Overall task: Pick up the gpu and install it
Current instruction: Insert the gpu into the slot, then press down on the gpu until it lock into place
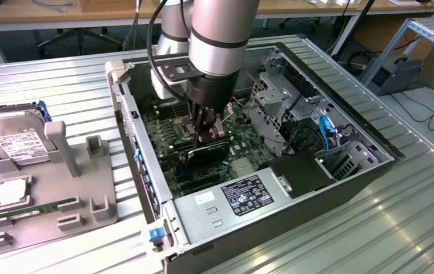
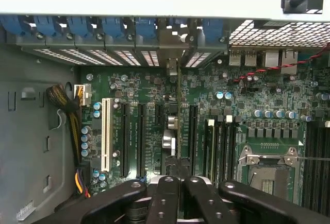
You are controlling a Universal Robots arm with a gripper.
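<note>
While the gpu [image 2: 177,110] is held edge-on between the closed fingers [image 2: 166,198] of the gripper [image 1: 208,136] inside the computer case [image 1: 339,188], the installing step is judged under way, with alignment over the motherboard slot [image 2: 192,136] beneath the fingertips and a straight press required.

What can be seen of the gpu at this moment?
The gpu is a thin, flat, dark card. It stands on its edge inside the open computer case, over the green motherboard. The gripper is shut on its upper edge. In the wrist view it appears edge-on, as a narrow line reaching toward the rear slot brackets.
</note>
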